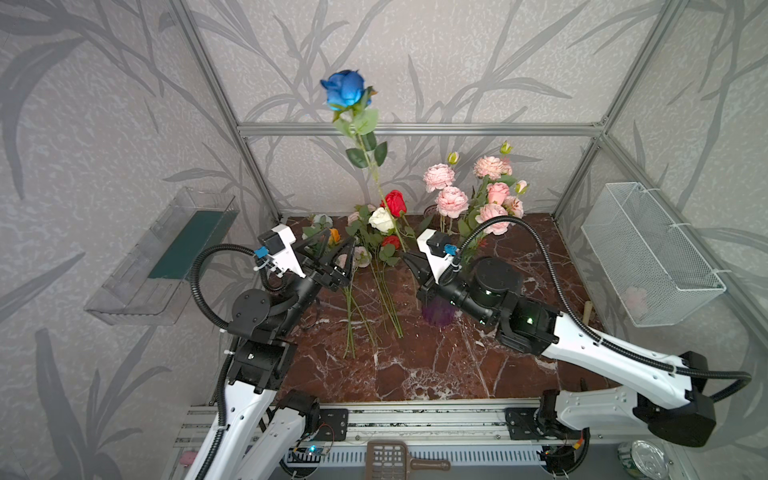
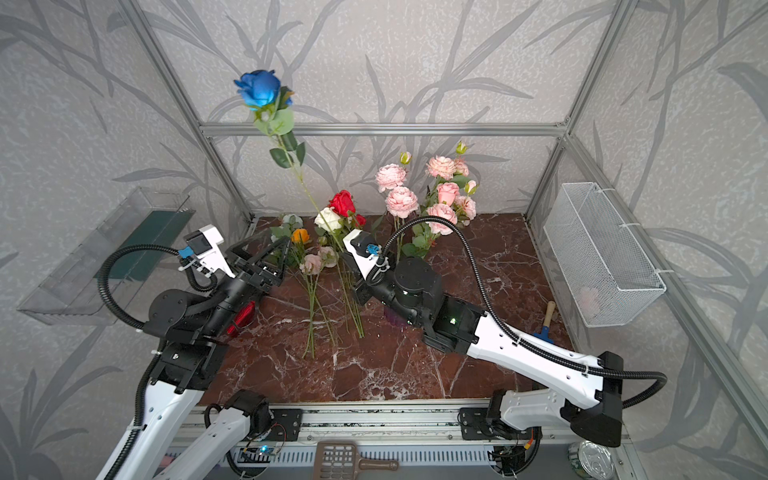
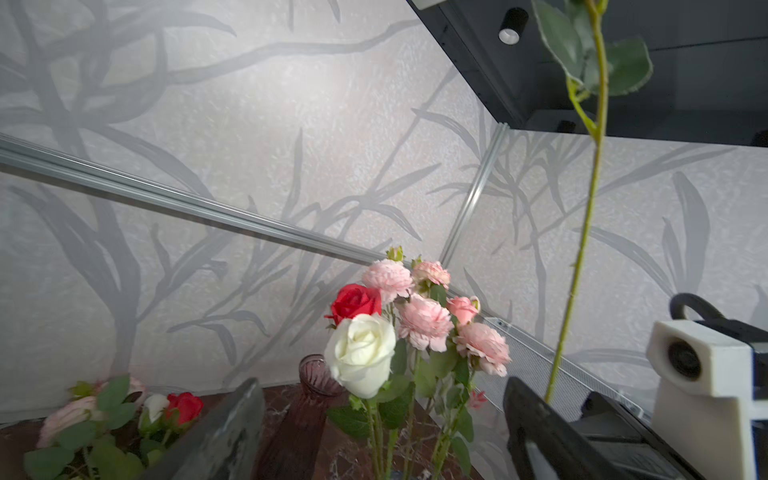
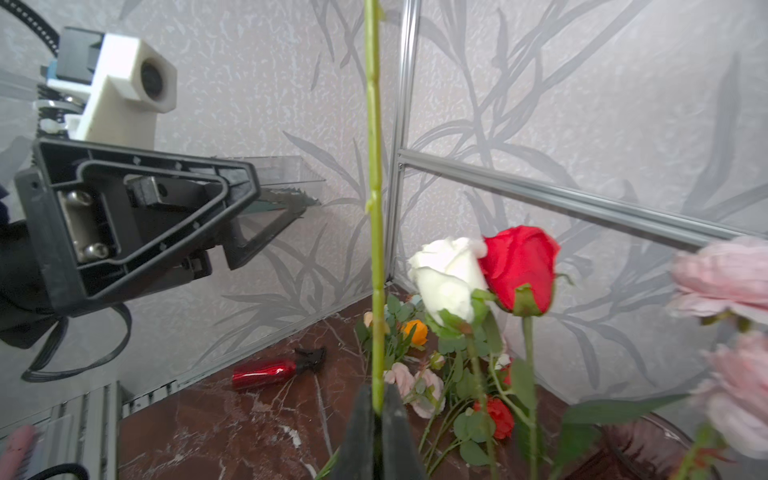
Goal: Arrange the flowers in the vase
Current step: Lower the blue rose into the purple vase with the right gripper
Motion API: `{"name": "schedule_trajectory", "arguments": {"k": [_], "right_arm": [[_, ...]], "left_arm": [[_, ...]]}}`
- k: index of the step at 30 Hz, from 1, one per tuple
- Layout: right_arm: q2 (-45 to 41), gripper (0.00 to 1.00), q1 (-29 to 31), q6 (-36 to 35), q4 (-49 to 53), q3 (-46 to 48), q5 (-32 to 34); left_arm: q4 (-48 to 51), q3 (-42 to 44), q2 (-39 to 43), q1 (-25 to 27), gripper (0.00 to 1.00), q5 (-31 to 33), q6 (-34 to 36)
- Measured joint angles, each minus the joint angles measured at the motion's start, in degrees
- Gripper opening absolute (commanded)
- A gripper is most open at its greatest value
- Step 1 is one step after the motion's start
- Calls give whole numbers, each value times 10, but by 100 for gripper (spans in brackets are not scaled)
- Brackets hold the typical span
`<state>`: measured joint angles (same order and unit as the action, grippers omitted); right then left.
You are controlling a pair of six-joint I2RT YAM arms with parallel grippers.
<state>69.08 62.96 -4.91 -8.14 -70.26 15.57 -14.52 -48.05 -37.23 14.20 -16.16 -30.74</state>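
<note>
At the near edge, in front of the marble table (image 1: 415, 374), a brown scoop (image 1: 388, 457) and a tin can (image 1: 644, 459) are lying past the rail. A red spray bottle (image 4: 266, 374) is lying on its side at the near left, under the left arm. Towards the middle, loose flowers (image 2: 311, 262) are lying flat on the marble, their green stems pointing near and their orange, pale pink and small red blooms pointing far. Over those blooms, on their left side, the left gripper (image 1: 339, 237) is hovering with its fingers spread wide and nothing between them. Just right of the loose stems, the right gripper (image 4: 377, 409) is pinching the bare lower stem of the blue rose (image 1: 347, 89), its fingers pressed together on it. Under the right wrist a purple vase (image 1: 436, 313) is standing, mostly hidden by the arm. The stems of a white rose (image 1: 381, 219), a red rose (image 1: 395, 202) and a cluster of pink blooms (image 1: 451, 201) are running down towards it, though its mouth is not showing in the top views. The blue rose is being held in the air left of that vase. In both top views its stem is leaning far and left, and its bloom is standing high against the far wall. A wire basket (image 1: 648, 257) is hanging on the right wall.
</note>
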Motion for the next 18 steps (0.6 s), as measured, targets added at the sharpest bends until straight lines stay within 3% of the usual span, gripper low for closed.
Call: {"name": "schedule_trajectory", "arguments": {"k": [8, 18], "right_arm": [[-39, 0, -25, -87, -111, 44, 90], [-1, 0, -88, -97, -188, 118, 120]], "left_arm": [[-28, 3, -26, -28, 90, 29, -29], [-34, 9, -37, -38, 90, 29, -40]]}}
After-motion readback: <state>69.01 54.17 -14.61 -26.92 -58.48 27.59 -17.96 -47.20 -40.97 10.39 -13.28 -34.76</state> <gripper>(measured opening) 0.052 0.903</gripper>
